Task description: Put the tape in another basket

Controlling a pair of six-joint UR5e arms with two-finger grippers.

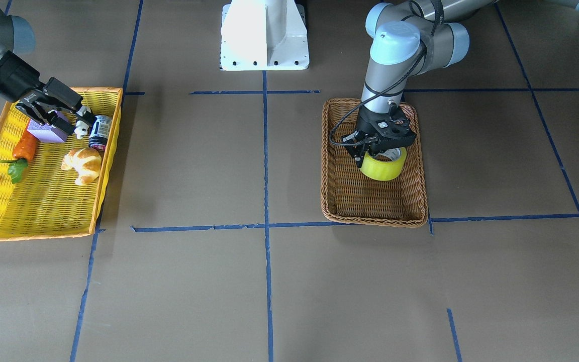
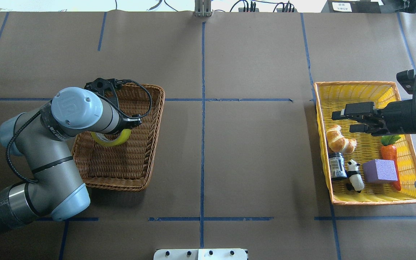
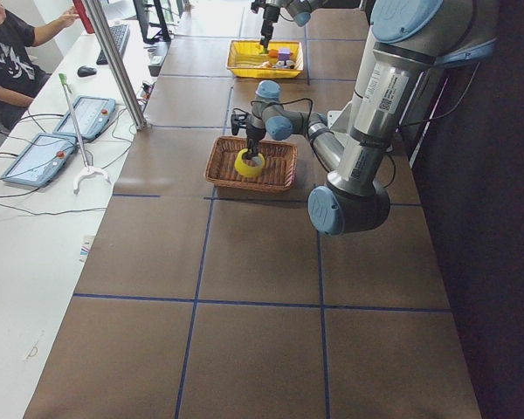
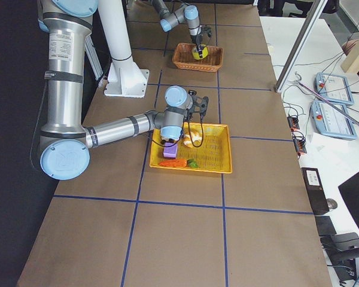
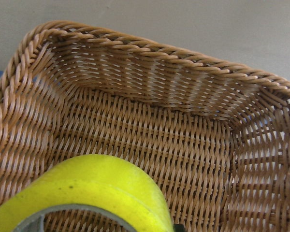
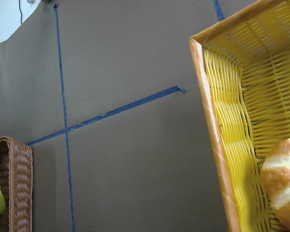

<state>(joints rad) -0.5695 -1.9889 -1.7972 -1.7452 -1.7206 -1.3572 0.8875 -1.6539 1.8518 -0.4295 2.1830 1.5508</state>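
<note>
The yellow-green tape [image 1: 381, 168] hangs tilted inside the brown wicker basket [image 1: 375, 220], just over its floor near the robot-side half. My left gripper [image 1: 376, 155] is shut on the roll's wall. In the overhead view the wrist covers most of the tape [image 2: 113, 138] in the basket [image 2: 155, 108]. The left wrist view shows the roll [image 5: 96, 188] close below the camera, over the weave [image 5: 150, 121]. My right gripper [image 2: 341, 122] is open and empty above the yellow basket [image 2: 352, 85].
The yellow basket holds a croissant [image 2: 339, 142], a dark can [image 2: 337, 166], a panda figure [image 2: 354, 176], a purple block [image 2: 380, 171] and a carrot [image 2: 390, 153]. The white robot base [image 1: 264, 35] stands between the baskets. An operator [image 3: 9, 52] sits at the side desk.
</note>
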